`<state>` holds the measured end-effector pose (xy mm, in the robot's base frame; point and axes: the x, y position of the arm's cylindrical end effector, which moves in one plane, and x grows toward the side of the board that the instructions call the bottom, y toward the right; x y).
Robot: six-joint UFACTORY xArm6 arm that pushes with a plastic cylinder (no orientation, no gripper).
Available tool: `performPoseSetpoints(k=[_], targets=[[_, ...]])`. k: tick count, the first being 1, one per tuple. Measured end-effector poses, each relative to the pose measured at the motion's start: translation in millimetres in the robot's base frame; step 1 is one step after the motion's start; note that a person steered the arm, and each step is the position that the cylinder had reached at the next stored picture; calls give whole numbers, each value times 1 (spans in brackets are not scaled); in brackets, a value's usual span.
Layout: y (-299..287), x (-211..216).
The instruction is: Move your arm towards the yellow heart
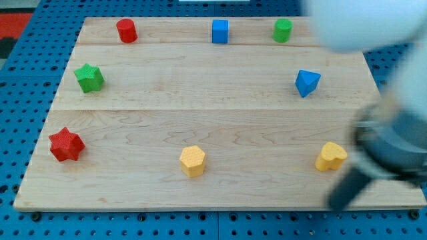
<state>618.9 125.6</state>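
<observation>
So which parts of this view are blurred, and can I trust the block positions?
In the camera view, the arm at the view's right is heavily blurred, so my tip is only a soft dark smear below and right of the yellow heart; the blocks and wooden board are sharp, evenly lit, without glare.

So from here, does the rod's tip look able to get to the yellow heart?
Probably yes: my tip sits just below and right of the yellow heart, with only bare board between them.
</observation>
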Motion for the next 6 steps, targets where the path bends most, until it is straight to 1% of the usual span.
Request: performPoseSetpoints(k=[1,2,3,4,5,6], targets=[[-103,0],[-160,-18],[-153,-38],[-154,-38],[-138,-38],[-93,-38]])
